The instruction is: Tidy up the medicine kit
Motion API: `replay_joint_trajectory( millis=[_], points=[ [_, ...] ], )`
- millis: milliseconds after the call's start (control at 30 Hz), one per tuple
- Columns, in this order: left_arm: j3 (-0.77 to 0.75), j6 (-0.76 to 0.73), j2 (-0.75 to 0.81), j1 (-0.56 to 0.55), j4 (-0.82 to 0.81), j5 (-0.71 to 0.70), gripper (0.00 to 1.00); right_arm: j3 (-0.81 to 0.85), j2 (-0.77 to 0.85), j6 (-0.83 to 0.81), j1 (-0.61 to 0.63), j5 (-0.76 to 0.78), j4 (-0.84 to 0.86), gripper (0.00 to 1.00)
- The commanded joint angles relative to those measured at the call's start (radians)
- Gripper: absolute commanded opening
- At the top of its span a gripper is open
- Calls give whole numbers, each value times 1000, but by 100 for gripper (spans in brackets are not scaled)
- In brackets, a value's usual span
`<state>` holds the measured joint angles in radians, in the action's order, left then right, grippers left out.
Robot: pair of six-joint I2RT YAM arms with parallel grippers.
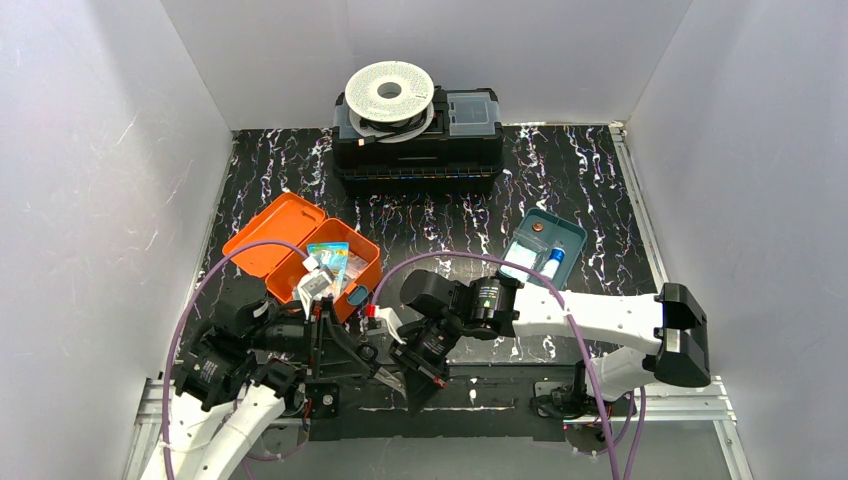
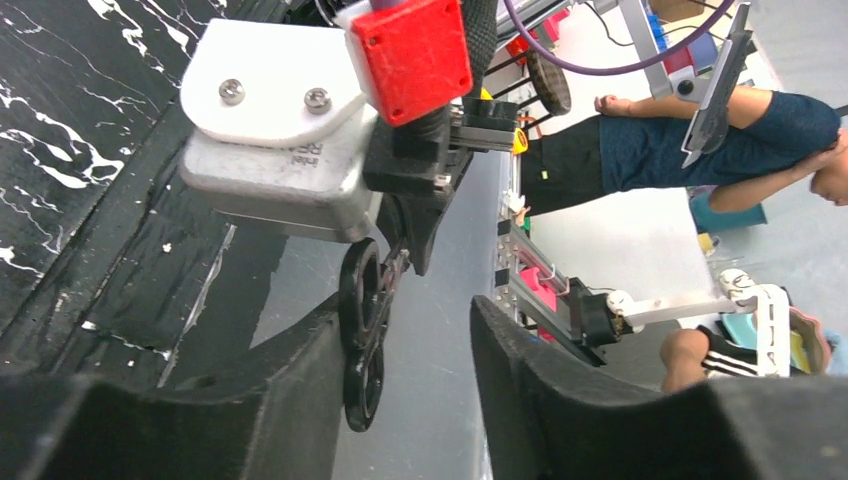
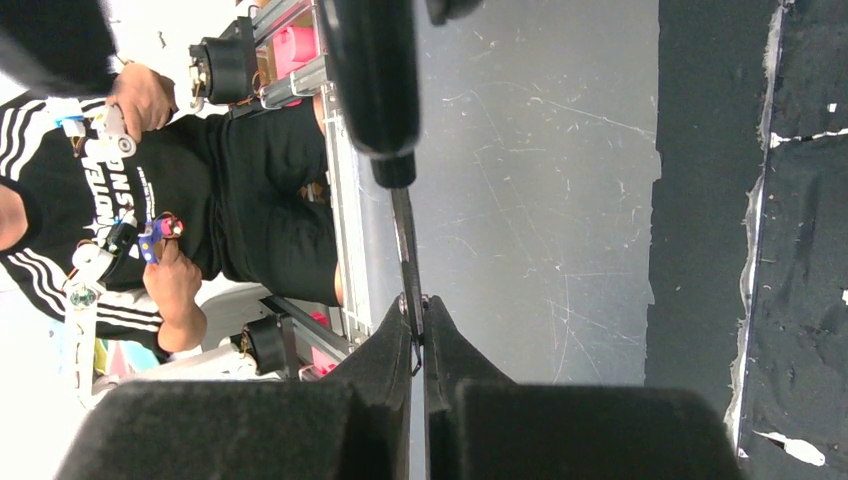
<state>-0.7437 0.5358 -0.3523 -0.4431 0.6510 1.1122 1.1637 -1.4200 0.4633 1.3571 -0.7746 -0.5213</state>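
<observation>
Orange medicine kit [image 1: 272, 232] lies open at 9 o'clock on the table [image 1: 440, 215]; at 6 o'clock the right gripper [image 3: 417, 315] pinches the scissors [image 3: 375, 80] by the blade, and the left gripper [image 2: 405, 315] is partly open and closing, gripping nothing.

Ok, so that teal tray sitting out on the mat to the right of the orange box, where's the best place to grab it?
Probably the far wall of the teal tray, near its right corner, pinched from above with one of the jaws inside and one outside. It is shallow and open, with a thin upright rim, and that stretch looks barest: the blue-capped bottle and white packet lie toward the near end.
</observation>
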Motion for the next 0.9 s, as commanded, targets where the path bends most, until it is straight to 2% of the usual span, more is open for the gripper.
replay_joint_trajectory(
  millis=[0, 200, 267, 333, 433, 500, 600, 700, 867],
  points=[
    [2, -12, -5, -13, -3, 11, 39, 48, -8, -10, 5, -20, 16, 1],
    [3, -22, -7, -19, 8, -9, 16, 48, -8, -7, 4, -15, 27, 1],
    [1, -25, -8, -20, 12, -13, 3, 47, -4, -5, 4, -13, 33, 1],
    [-7, -36, -9, -20, 26, -21, 0, 48, 3, -4, 4, -2, 35, 3],
    [-24, -63, -19, -20, 59, -45, 0, 52, 25, -12, 3, 46, 21, 17],
    [-34, -82, -34, -20, 93, -78, 0, 56, 50, -14, -6, 111, -3, 36],
    [-37, -93, -53, -20, 117, -137, 0, 50, 110, -1, -33, 237, -32, 56],
    [-43, -77, -56, -20, 113, -216, 0, 45, 185, 10, -76, 368, -79, 65],
    [-82, -6, -58, -20, 82, -439, 0, 31, 336, 31, -145, 603, -144, 73]
  ],
)
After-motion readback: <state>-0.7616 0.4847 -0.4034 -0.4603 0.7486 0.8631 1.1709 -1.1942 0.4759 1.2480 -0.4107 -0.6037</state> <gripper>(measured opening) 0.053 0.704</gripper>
